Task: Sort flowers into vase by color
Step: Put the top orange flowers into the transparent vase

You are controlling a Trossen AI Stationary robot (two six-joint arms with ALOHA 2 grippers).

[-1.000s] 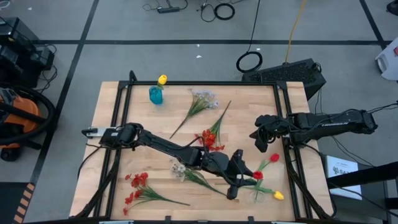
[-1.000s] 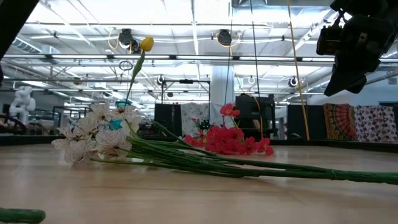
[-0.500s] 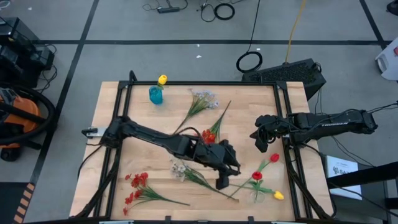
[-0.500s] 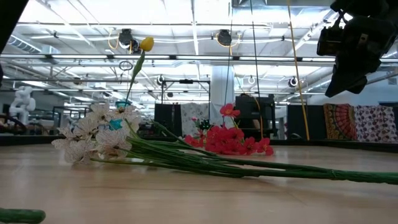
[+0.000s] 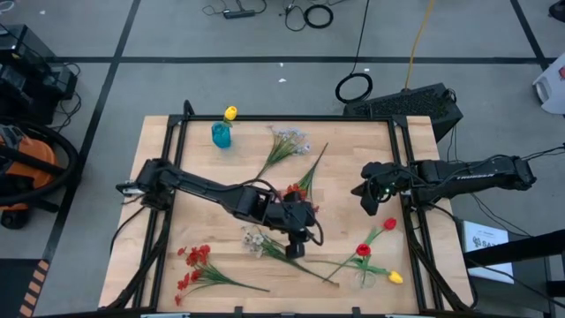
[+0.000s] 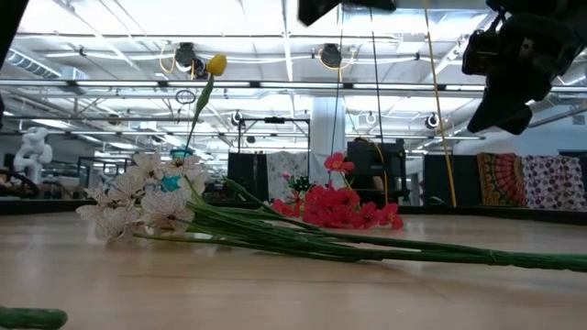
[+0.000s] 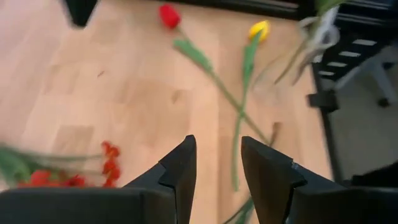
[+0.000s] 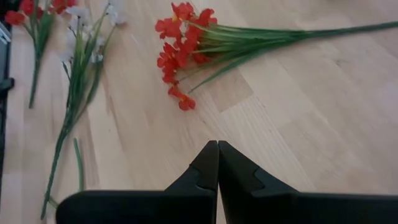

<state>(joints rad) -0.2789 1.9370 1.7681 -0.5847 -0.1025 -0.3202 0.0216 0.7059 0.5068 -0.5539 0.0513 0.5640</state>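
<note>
The teal vase (image 5: 221, 135) stands at the table's far left with one yellow tulip (image 5: 230, 113) in it. Flowers lie flat on the wood: a white sprig (image 5: 287, 141) at the far middle, a red spray (image 5: 298, 194) at the centre, a white sprig (image 5: 262, 242) and red sprays (image 5: 194, 265) nearer. Two red tulips (image 5: 363, 251) and a yellow tulip (image 5: 395, 276) lie at the near right. My left gripper (image 5: 295, 248) (image 7: 217, 142) hangs open over the near white sprig's stems, slanting down and holding nothing. My right gripper (image 5: 371, 201) (image 8: 217, 152) waits shut above the table's right side.
A black frame rail (image 5: 282, 119) runs around the tabletop. Bare wood (image 5: 353, 150) lies at the far right and between the flower groups. In the low view the near white sprig (image 6: 147, 202) lies in front, with the red spray (image 6: 344, 206) behind it.
My left gripper has moved from the tulips at the near right toward the table's left, sinking a little. It has turned and now slants down. Its fingers stay open. No flower has moved.
</note>
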